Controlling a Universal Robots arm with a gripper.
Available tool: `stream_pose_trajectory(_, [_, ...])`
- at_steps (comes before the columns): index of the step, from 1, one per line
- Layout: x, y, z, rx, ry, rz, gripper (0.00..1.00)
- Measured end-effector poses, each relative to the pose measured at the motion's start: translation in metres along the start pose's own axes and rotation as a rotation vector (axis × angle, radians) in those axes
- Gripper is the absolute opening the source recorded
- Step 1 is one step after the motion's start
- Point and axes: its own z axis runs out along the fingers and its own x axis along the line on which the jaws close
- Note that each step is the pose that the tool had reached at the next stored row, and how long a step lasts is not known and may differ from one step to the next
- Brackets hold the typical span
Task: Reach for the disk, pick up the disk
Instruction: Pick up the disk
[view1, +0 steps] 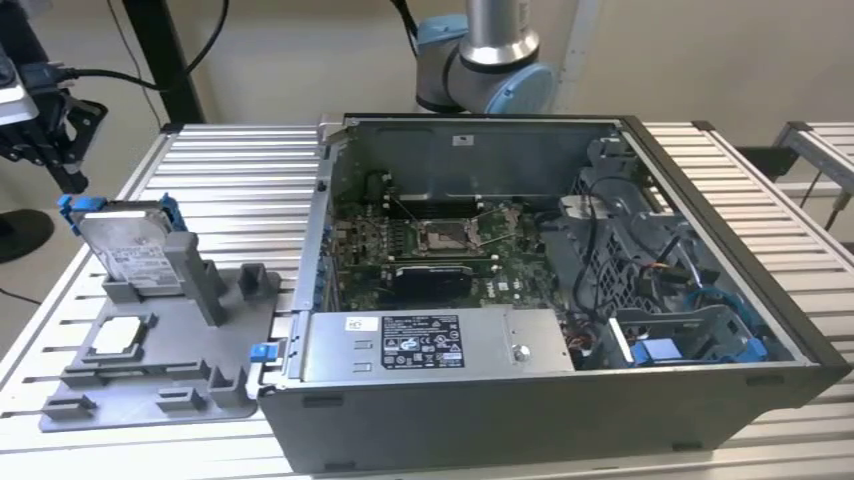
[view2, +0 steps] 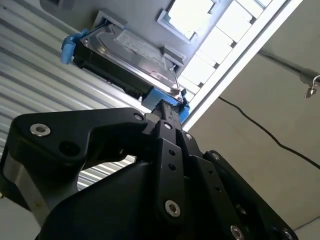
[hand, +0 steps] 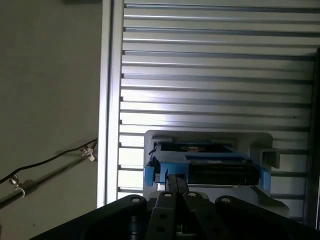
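Black gripper (view2: 167, 106) (hand: 175, 178) in both wrist views, slim fingers (hand: 170, 184) pressed together.

No print I can read anywhere. Surfaces that carry print: the white label (view1: 131, 262) on the face of the disk (view1: 134, 245), just below the claw (view1: 67, 175) in the exterior view, has rows of dark type I can't make out. In the second wrist view the same face sits just past the claw (view2: 167, 106) at a steep slant, type unreadable. Well away from the claw, beyond the disk, there's a black-and-white sticker (view1: 420, 342) on the grey box (view1: 534, 340) inside the open computer case (view1: 534, 425). It shows symbols and lines of type, none readable. A small white sticker (view1: 463, 139) sits on the case's back wall, far from the claw, also unreadable.
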Motion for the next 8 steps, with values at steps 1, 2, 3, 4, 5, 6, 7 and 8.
stream_pose_trajectory(1, [0.0001, 0.0001, 0.0000, 0.0000, -0.0001, 0.000, 0.00])
stream_pose_trajectory(2, [0.0002, 0.0001, 0.0000, 0.0000, -0.0001, 0.000, 0.00])
stream_pose_trajectory(3, [0.0004, 0.0001, 0.0001, 0.0001, 0.0000, -0.004, 0.00])
stream_pose_trajectory(4, [0.0004, 0.0002, 0.0001, 0.0002, 0.0005, -0.018, 0.00])
stream_pose_trajectory(5, [0.0004, 0.0002, 0.0001, 0.0005, 0.0012, -0.037, 0.00])
stream_pose_trajectory(6, [0.0004, 0.0003, 0.0001, 0.0007, 0.0019, -0.053, 0.00])
stream_pose_trajectory(7, [0.0004, 0.0003, 0.0000, 0.0011, 0.0028, -0.072, 0.00])
stream_pose_trajectory(8, [0.0004, 0.0004, 0.0001, 0.0012, 0.0032, -0.087, 0.00])
